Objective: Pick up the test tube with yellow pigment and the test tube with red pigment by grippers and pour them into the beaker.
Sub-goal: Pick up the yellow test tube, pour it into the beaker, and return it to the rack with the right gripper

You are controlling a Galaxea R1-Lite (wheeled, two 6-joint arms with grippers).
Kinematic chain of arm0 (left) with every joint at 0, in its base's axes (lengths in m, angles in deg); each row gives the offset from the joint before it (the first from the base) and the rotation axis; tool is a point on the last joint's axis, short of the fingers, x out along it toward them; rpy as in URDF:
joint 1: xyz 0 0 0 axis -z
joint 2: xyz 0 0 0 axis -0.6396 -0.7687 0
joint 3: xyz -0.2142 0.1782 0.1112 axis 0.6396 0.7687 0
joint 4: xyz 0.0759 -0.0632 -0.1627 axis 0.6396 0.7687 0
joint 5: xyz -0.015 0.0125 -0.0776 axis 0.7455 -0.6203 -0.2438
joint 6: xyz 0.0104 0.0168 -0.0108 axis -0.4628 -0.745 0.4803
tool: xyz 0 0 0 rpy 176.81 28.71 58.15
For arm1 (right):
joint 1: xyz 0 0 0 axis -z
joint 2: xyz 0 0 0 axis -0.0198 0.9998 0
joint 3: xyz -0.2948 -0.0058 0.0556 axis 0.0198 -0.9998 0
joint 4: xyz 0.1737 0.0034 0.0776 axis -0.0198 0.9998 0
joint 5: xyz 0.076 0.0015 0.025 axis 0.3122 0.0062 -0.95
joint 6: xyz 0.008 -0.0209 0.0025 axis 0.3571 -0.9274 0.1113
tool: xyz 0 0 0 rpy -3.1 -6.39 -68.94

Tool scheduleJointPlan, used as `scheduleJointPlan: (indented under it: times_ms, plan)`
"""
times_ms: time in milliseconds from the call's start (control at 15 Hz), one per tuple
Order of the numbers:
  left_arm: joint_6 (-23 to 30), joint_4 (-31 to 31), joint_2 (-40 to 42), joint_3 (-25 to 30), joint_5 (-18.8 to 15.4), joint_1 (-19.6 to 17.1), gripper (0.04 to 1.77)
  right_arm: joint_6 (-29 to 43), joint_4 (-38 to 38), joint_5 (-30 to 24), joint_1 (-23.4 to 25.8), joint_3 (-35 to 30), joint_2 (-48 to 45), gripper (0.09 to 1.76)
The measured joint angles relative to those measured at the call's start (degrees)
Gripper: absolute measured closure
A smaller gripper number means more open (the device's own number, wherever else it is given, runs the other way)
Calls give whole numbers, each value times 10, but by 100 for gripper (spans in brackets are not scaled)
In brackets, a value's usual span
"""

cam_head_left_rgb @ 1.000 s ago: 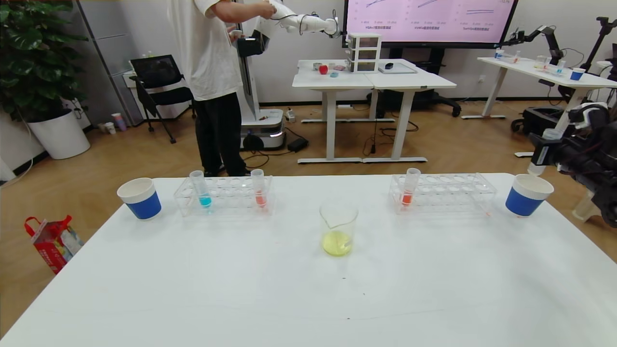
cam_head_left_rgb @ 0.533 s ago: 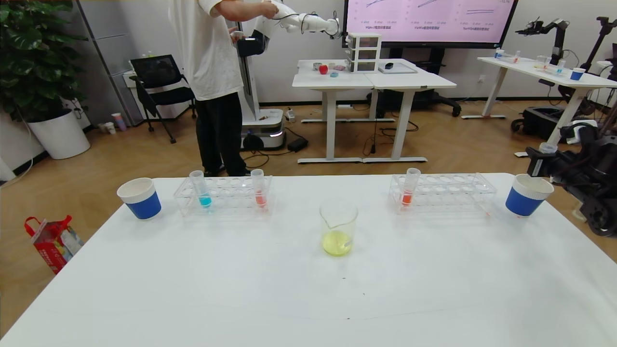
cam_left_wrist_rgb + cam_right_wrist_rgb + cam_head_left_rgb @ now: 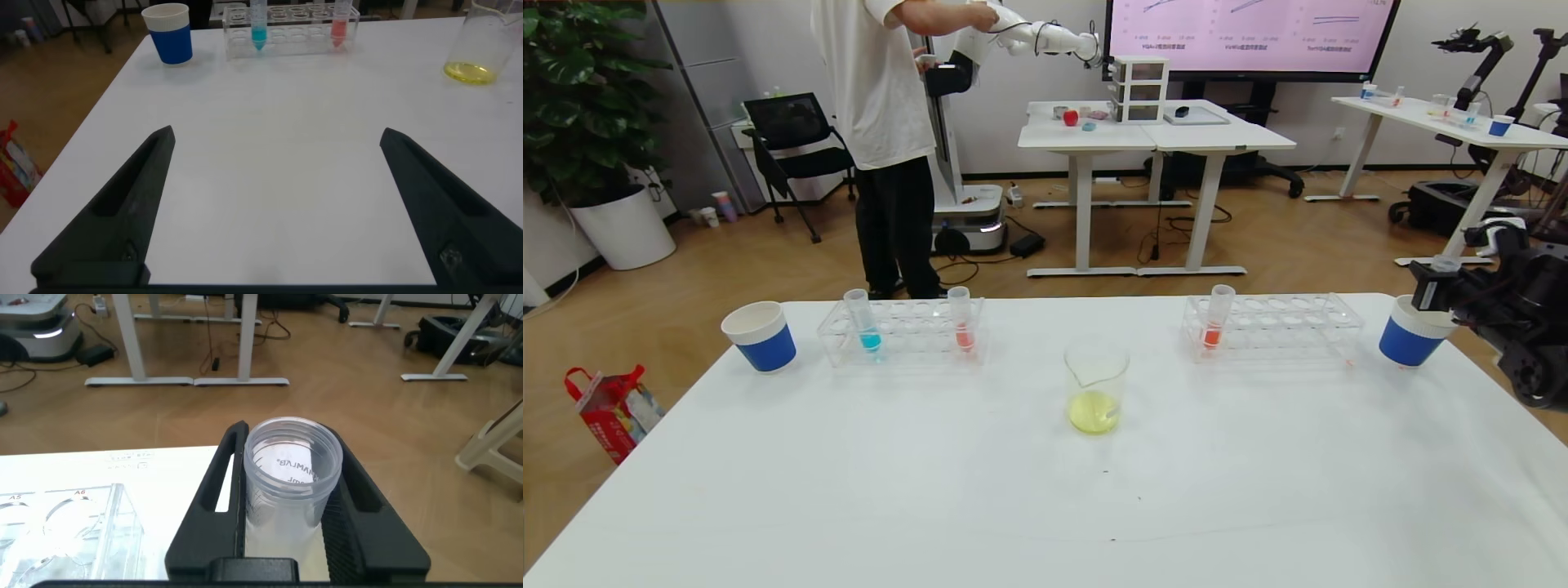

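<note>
The beaker (image 3: pixel 1096 388) stands mid-table with yellow liquid in its bottom; it also shows in the left wrist view (image 3: pixel 482 45). My right gripper (image 3: pixel 1433 286) is shut on an empty clear test tube (image 3: pixel 292 474), held upright over the right blue cup (image 3: pixel 1413 331). No tube with yellow liquid shows. One red-pigment tube (image 3: pixel 1217 317) stands in the right rack (image 3: pixel 1282 327), another (image 3: pixel 962 320) in the left rack (image 3: pixel 907 335). My left gripper (image 3: pixel 278 135) is open and empty above the bare table near its front-left part, out of the head view.
A cyan-blue tube (image 3: pixel 862 320) stands in the left rack. A second blue cup (image 3: pixel 760 335) sits at the far left. A person and another robot are behind the table. The table edge is just right of the right cup.
My right gripper has come down and slightly inward with the empty tube, from above and beyond the right cup to just over its rim.
</note>
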Motion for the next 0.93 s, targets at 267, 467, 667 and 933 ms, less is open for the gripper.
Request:
scheduleJointPlan:
  times_ms: [267, 467, 667, 933]
  plan:
    - [0, 0, 0, 0, 0, 0, 6, 0, -11, 0, 0, -4, 3, 21]
    - [0, 0, 0, 0, 0, 0, 6, 0, -36, -4, -1, -7, 4, 11]
    - [0, 0, 0, 0, 0, 0, 6, 2, -49, -3, -16, -7, -6, 11]
    - [0, 0, 0, 0, 0, 0, 6, 4, -13, 6, -68, -11, -65, 11]
